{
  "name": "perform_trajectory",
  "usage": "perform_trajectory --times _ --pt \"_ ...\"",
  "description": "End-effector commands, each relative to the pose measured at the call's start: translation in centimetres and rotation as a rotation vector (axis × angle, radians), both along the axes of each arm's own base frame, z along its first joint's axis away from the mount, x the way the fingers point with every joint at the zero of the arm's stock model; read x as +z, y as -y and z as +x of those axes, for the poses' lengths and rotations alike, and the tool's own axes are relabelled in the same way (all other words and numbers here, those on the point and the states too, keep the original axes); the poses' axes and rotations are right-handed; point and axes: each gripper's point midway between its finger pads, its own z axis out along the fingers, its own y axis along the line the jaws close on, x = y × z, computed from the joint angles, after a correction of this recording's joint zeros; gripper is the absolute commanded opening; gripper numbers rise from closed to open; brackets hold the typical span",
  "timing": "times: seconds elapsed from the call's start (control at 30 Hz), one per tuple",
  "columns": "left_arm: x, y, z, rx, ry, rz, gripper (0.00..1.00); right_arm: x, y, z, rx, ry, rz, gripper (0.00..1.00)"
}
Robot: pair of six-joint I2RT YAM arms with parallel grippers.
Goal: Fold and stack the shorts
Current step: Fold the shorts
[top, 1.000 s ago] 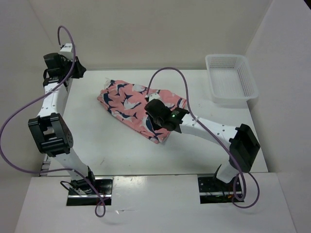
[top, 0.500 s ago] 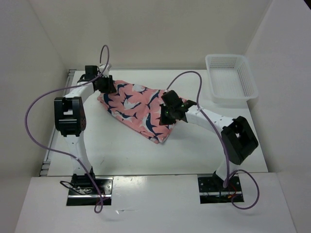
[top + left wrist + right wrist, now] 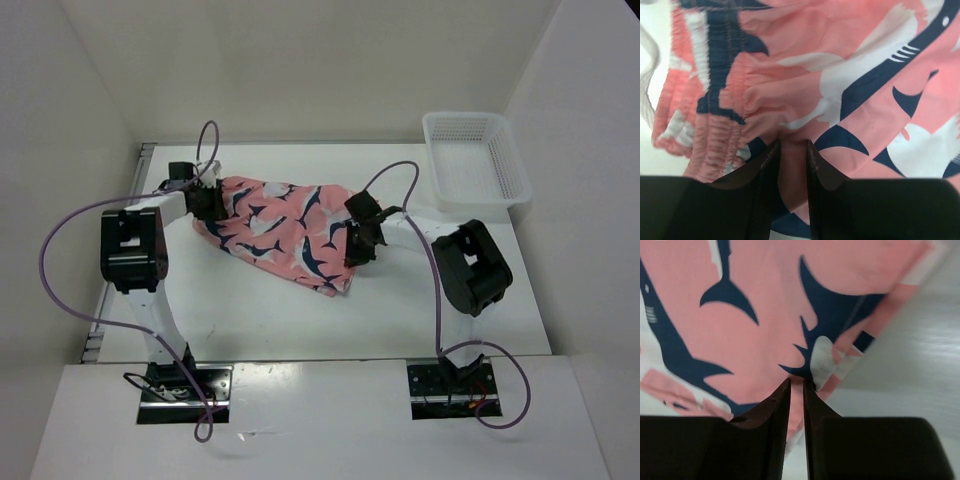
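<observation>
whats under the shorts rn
The shorts lie on the white table, which shows all round them. The left gripper rests on the waistband end; the right gripper sits at the opposite edge. Anything beneath the cloth is covered.

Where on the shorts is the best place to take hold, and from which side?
Probably the gathered waistband at the left end of the shorts, approached from the left: its elastic bunches into raised ridges that jaws can pinch, whereas the legs lie flat.

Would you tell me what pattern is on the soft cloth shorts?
The soft cloth shorts are salmon-pink with navy-and-white whale-like shapes, clearest in left wrist view.
</observation>
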Motion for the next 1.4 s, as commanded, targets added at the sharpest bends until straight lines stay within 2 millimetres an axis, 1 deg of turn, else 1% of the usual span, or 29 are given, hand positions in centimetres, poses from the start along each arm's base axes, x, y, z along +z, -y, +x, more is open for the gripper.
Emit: perform_trajectory --times 0.0,0.03,0.07,0.13,0.17,0.2,0.23,0.27,0.3,0.33,0.37,0.4,0.43,0.5,0.53,0.57,0.6,0.63,0.7,0.73,0.8,0.83,0.87,0.9,0.97,1.0,1.1,1.27,1.37 --pt "1.2 -1.2 -2.8 0.035 -0.036 0.017 0.35 1.1 1.1 3.5 0.000 0.101 -0.029 0.21" --pt "1.6 -1.4 -3.3 0.042 -0.037 0.026 0.35 2.1 1.4 4.3 -0.007 0.128 -0.035 0.24" --pt "3.0 -1.3 -4.1 0.042 -0.025 0.028 0.35 2.6 1.4 4.7 0.015 0.143 -0.039 0.26" --pt "5.2 -1.2 -4.4 0.043 0.015 0.032 0.36 4.8 1.3 6.2 0.016 0.202 -0.032 0.29" --pt "7.4 -1.2 -4.5 0.043 0.060 0.037 0.39 6.0 1.1 6.6 0.014 0.223 -0.021 0.34" --pt "8.7 -1.4 -4.2 0.051 0.093 0.048 0.56 7.0 0.8 6.9 0.029 0.248 -0.007 0.39" --pt "9.4 -2.1 -4.3 0.078 0.094 0.080 0.66 9.0 0.5 7.6 0.027 0.288 0.013 0.48" --pt "10.2 -2.5 -4.2 0.093 0.107 0.097 0.76 10.2 0.3 8.0 0.035 0.317 0.021 0.66" --pt "11.0 -3.3 -4.0 0.116 0.121 0.113 0.83 10.7 0.2 8.1 0.035 0.319 0.022 0.76" --pt "11.8 -4.2 -3.5 0.141 0.140 0.128 0.92 12.5 0.1 8.7 0.027 0.358 0.031 0.82" --pt "11.4 -4.4 -3.5 0.149 0.129 0.136 0.94 13.4 0.3 8.8 0.020 0.371 0.028 0.89" --pt "12.1 -5.4 -3.0 0.168 0.152 0.139 0.94 14.4 0.0 9.3 0.027 0.397 0.035 0.91" --pt "11.4 -5.9 -2.6 0.175 0.153 0.132 0.94 15.2 0.5 9.4 0.016 0.405 0.036 0.93" --pt "11.2 -5.9 -1.7 0.162 0.179 0.109 0.94 16.4 0.6 9.3 0.022 0.428 0.042 0.95" --pt "9.7 -6.3 -1.3 0.161 0.159 0.097 0.94 16.4 0.6 9.3 0.022 0.428 0.042 0.97" --pt "9.8 -6.1 -0.4 0.147 0.172 0.083 0.94 17.1 1.1 9.4 0.012 0.438 0.044 0.97" --pt "9.1 -5.9 -0.2 0.136 0.144 0.067 0.94 17.4 1.2 9.2 0.020 0.440 0.040 0.97" --pt "7.4 -5.6 0.2 0.124 0.102 0.049 0.94 17.4 1.2 9.2 0.020 0.440 0.040 0.97" --pt "7.3 -5.6 1.1 0.106 0.113 0.020 0.94 18.3 1.8 9.0 0.009 0.453 0.044 0.98" --pt "7.5 -5.6 1.4 0.106 0.129 0.022 0.94 17.7 2.4 9.1 -0.001 0.441 0.035 0.98" --pt "7.4 -5.6 1.9 0.099 0.154 0.019 0.94 17.6 2.9 9.0 -0.012 0.438 0.032 0.98" --pt "6.9 -5.6 2.1 0.099 0.151 0.018 0.94 17.2 2.9 8.7 -0.006 0.426 0.034 0.98" --pt "6.3 -5.7 2.0 0.090 0.140 -0.007 0.94 17.1 3.3 8.7 -0.015 0.424 0.032 0.98" --pt "4.8 -6.1 1.8 0.091 0.109 -0.032 0.94 17.1 3.3 8.7 -0.015 0.424 0.031 0.98" --pt "3.6 -6.4 1.6 0.080 0.094 -0.076 0.93 16.8 3.4 8.5 -0.014 0.416 0.028 0.98" --pt "3.4 -6.1 1.7 0.065 0.096 -0.094 0.93 16.8 3.4 8.5 -0.014 0.416 0.028 0.98" --pt "1.3 -5.8 0.5 0.069 0.055 -0.101 0.93 16.8 3.3 8.4 -0.009 0.413 0.035 0.98" --pt "-0.1 -5.8 -0.4 0.079 0.035 -0.095 0.91 16.4 3.6 8.7 -0.017 0.405 0.029 0.98" --pt "-0.2 -5.3 -0.5 0.061 0.041 -0.117 0.83 16.1 3.5 8.9 -0.017 0.405 0.029 0.98"
